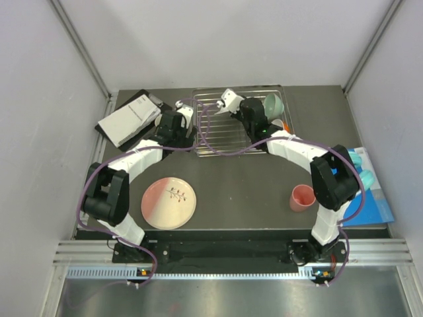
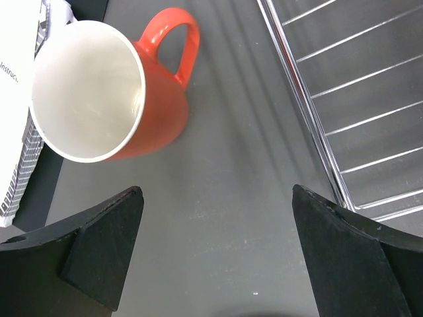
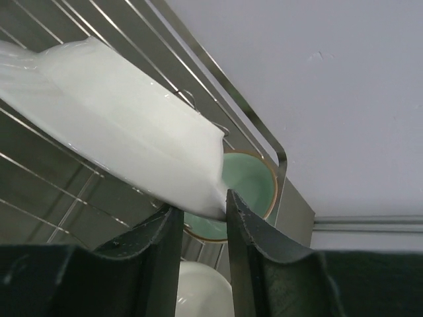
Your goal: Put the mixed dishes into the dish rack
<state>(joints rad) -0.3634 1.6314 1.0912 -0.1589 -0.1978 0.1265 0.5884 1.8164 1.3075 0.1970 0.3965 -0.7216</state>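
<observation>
The silver wire dish rack [image 1: 228, 135] stands at the back centre. My right gripper [image 1: 235, 105] is shut on the edge of the white plate [image 1: 228, 100], holding it tilted over the rack; in the right wrist view the plate [image 3: 112, 132] rests against the rack bars [image 3: 218, 72]. The mint green bowl [image 1: 274, 104] stands in the rack's far right corner, and also shows in the right wrist view [image 3: 254, 181]. My left gripper [image 2: 218, 251] is open and empty just short of the orange mug [image 2: 158, 112], which stands upright left of the rack [image 2: 313, 125].
The pink-and-cream plate [image 1: 168, 202] lies front left, the salmon cup [image 1: 303, 197] front right. A booklet [image 1: 129, 119] lies back left. Turquoise rings [image 1: 362, 166] sit on a blue sheet at the right. A white-lined round dish [image 3: 205, 290] sits below my right fingers.
</observation>
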